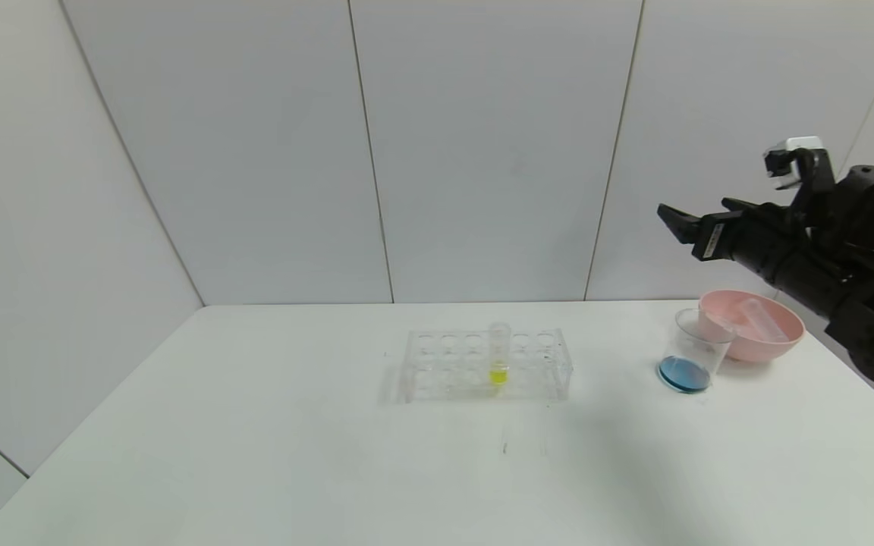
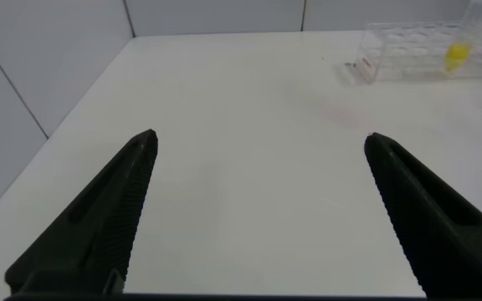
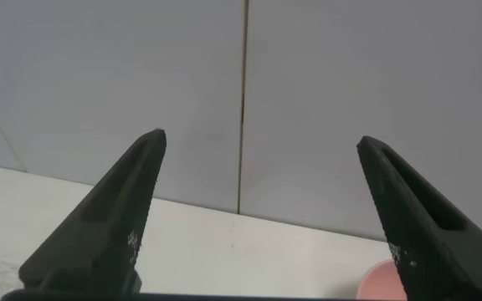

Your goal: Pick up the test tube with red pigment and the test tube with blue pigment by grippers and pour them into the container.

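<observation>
Container (image 1: 691, 358): clear plastic cup on the counter (image 1: 255, 455), touching the pink bowl (image 1: 757, 331); holds blue liquid. Likely light, thin-walled and easily tipped, so pouring should stay above the rim without contact.
Test tube (image 1: 762, 317): clear, seemingly empty, lying in the pink bowl; colour unidentifiable. No red tube visible.
Rack (image 1: 487, 365): mid-counter, holding one yellow tube (image 1: 499, 355).
Right claw (image 1: 691, 220): spread, empty, raised beside the bowl.
Left claw (image 2: 258, 213): spread, empty, low over bare counter.
Room: ample around the rack; cup and bowl sit near the right edge.
</observation>
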Motion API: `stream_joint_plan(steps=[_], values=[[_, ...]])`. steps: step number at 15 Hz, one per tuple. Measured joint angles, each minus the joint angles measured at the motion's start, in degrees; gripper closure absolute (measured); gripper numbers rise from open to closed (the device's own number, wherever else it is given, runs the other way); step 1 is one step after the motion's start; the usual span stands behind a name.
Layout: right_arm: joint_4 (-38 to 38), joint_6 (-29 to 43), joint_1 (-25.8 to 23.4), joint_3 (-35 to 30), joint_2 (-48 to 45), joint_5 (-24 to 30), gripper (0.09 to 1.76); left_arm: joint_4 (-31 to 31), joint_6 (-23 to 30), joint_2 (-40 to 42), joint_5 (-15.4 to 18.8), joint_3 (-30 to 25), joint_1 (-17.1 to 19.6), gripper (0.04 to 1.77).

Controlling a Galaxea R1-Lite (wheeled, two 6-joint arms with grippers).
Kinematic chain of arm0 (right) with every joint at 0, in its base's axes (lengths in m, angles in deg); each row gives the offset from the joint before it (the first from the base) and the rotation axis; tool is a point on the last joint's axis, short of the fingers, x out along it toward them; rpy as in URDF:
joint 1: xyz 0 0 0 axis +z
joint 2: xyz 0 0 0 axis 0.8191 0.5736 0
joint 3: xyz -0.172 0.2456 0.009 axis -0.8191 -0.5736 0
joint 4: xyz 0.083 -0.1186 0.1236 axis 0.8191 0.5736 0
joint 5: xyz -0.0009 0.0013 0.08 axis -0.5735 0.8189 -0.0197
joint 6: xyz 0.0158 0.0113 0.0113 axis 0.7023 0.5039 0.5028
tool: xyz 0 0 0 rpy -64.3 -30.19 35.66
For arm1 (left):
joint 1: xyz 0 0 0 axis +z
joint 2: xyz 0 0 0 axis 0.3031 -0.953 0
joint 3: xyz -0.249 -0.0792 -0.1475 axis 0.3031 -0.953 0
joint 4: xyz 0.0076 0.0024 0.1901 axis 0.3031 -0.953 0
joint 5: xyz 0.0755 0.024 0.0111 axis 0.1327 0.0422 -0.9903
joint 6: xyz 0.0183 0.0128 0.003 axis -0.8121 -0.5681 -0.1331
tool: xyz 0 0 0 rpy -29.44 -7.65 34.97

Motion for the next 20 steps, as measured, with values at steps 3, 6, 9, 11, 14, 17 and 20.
stream_joint_plan(steps=[3, 6, 9, 11, 14, 17, 20], values=[[-3.8, -0.3, -1.5, -7.2, -8.5, -0.1, 0.19, 0.0, 0.0, 0.0, 0.0, 0.0, 0.0, 0.05], [-6.9, -0.6, -4.9, -15.6, -18.2, -0.3, 0.17, 0.0, 0.0, 0.0, 0.0, 0.0, 0.0, 0.05], [-8.8, -0.3, -9.6, -22.4, -28.5, 0.0, 0.16, 0.0, 0.0, 0.0, 0.0, 0.0, 0.0, 0.05], [-9.0, 0.7, -12.5, -25.8, -36.2, 0.5, 0.16, 0.0, 0.0, 0.0, 0.0, 0.0, 0.0, 0.05], [-8.1, 3.4, -14.5, -30.8, -49.0, 3.4, 0.15, 0.0, 0.0, 0.0, 0.0, 0.0, 0.0, 0.05], [-0.6, 4.7, -14.7, -33.8, -62.2, 5.3, 0.15, 0.0, 0.0, 0.0, 0.0, 0.0, 0.0, 0.05], [17.4, 4.7, -11.8, -32.1, -76.3, 5.7, 0.15, 0.0, 0.0, 0.0, 0.0, 0.0, 0.0, 0.05]])
